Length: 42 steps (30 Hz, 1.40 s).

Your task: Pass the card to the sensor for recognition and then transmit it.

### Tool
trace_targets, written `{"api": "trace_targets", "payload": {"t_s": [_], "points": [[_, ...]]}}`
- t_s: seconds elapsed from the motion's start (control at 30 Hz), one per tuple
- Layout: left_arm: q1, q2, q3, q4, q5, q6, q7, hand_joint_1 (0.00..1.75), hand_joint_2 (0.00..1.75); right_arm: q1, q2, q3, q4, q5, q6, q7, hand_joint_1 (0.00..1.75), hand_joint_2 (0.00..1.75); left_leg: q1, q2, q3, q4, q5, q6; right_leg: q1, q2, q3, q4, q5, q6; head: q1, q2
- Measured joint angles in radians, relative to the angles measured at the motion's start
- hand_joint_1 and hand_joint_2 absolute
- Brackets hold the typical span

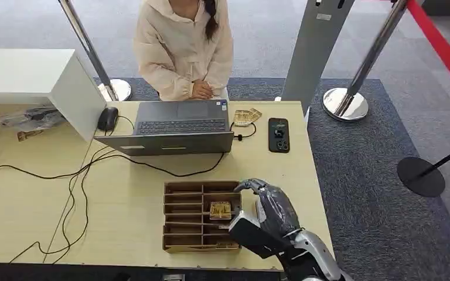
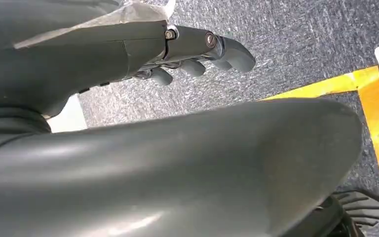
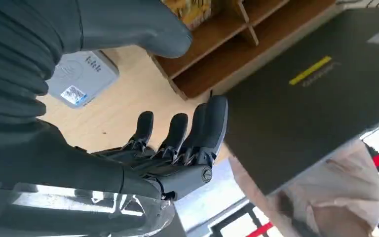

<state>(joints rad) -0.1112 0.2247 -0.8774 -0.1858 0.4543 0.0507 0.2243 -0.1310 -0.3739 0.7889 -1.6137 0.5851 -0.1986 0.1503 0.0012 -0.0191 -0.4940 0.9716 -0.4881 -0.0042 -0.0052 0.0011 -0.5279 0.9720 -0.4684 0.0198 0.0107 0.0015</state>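
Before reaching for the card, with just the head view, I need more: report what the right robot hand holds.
Observer: Nothing. The right wrist view shows the right robot hand with its dark fingers apart above the pale wooden table.
Operator: Locate the sensor.
Observer: A small pale grey square reader lies on the table, beside the brown wooden compartment tray.
Operator: Report the left robot hand.
Observer: The left robot hand hangs empty over grey carpet, near a yellow floor stripe.

Your desk (image 1: 129, 205) carries a laptop (image 1: 176, 130); left of it a mouse (image 1: 107, 119), right of it a phone (image 1: 279, 134), before it a tray (image 1: 191, 218).
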Motion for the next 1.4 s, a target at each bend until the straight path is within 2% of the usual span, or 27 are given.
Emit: {"api": "trace_targets", "payload": {"t_s": [0.17,0.33,0.47,0.87,1.13,1.4], "points": [[-0.001,0.0,-0.007,0.0,-0.005,-0.003,0.0,0.0,0.0,-0.025,-0.026,0.008,-0.061,-0.053,0.128,0.029,0.72,1.75,0.0,0.0,0.0,0.0,0.0,0.0,0.0,0.0,0.0,0.0,0.0,0.0,0.0,0.0],[-0.001,0.0,-0.015,0.0,-0.005,-0.006,0.003,0.0,0.0,-0.043,-0.046,0.013,-0.112,-0.062,0.178,0.042,0.63,1.75,0.0,0.0,0.0,0.0,0.0,0.0,0.0,0.0,0.0,0.0,0.0,0.0,0.0,0.0],[-0.001,0.0,-0.016,0.0,-0.004,-0.008,0.006,0.0,0.0,-0.052,-0.055,0.016,-0.15,-0.062,0.198,0.051,0.65,1.75,0.0,0.0,0.0,0.0,0.0,0.0,0.0,0.0,0.0,0.0,0.0,0.0,0.0,0.0],[-0.001,0.0,-0.016,0.0,-0.001,-0.006,0.006,0.0,0.0,-0.054,-0.05,0.037,-0.201,-0.035,0.189,0.05,0.73,1.75,0.0,0.0,0.0,0.0,0.0,0.0,0.0,0.0,0.0,0.0,0.0,0.0,0.0,0.0],[-0.002,0.0,-0.016,0.0,0.003,-0.002,0.006,0.0,0.0,-0.053,-0.016,0.069,-0.185,0.012,0.13,0.036,0.8,1.75,0.0,0.0,0.0,0.0,0.0,0.0,0.0,0.0,0.0,0.0,0.0,0.0,0.0,0.0],[-0.003,-0.002,-0.016,-0.001,0.002,-0.001,0.005,0.0,0.0,-0.054,0.016,0.095,-0.141,0.047,0.113,0.036,0.82,1.75,0.0,0.0,0.0,0.0,0.0,0.0,0.0,0.0,0.0,0.0,0.0,0.0,0.0,0.0]]}}
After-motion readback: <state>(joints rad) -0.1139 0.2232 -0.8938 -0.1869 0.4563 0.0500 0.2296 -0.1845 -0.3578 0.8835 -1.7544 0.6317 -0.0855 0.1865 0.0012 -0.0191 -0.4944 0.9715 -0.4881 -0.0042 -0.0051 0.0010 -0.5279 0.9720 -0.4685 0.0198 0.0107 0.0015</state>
